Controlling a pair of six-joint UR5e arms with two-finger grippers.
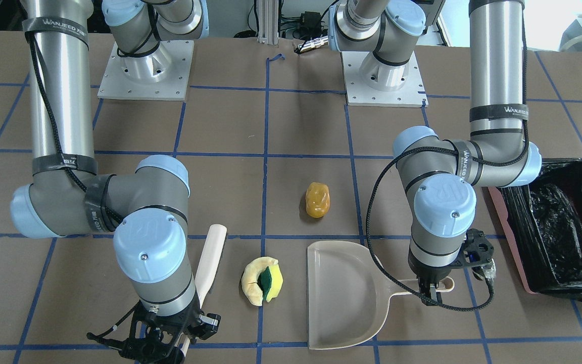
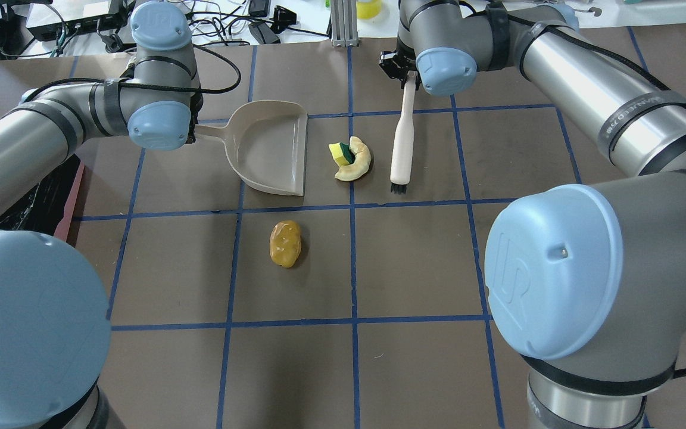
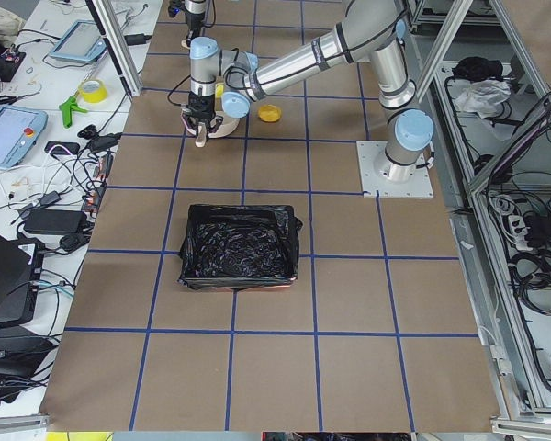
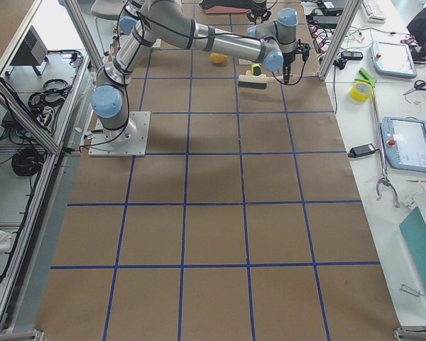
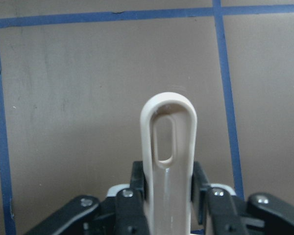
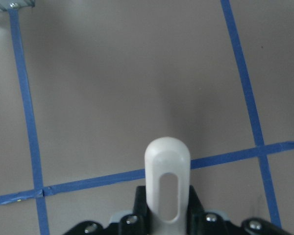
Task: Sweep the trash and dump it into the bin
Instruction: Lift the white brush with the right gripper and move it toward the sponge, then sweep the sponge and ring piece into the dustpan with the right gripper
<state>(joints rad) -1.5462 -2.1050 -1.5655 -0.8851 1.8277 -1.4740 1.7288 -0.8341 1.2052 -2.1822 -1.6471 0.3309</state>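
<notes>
Since your left gripper (image 5: 167,181) is clamped on the beige plastic dustpan (image 2: 271,149) and your right gripper (image 6: 167,205) on the cream bristle brush (image 2: 403,140), nothing's swept yet. The glossy orange potato-shaped lump (image 2: 285,243) and pale curved sponge piece (image 2: 352,158) sit toward the table's (image 2: 414,268) operators' edge, and the black-lined pink bin (image 1: 533,222) off left shows no trash.

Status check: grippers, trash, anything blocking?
Left gripper shut on dustpan handle, right gripper shut on brush handle. Sponge piece between dustpan mouth and brush; potato lump apart; neither in bin. No obstruction seen.

Bright, even overhead light; shadows short, soft. Glare patches on crinkled bin liner (image 1: 564,222) and glossy orange lump (image 1: 317,199). Wrist views: dustpan handle (image 5: 167,196), brush handle (image 6: 167,152) near lens, slightly soft. Side views sharp.
</notes>
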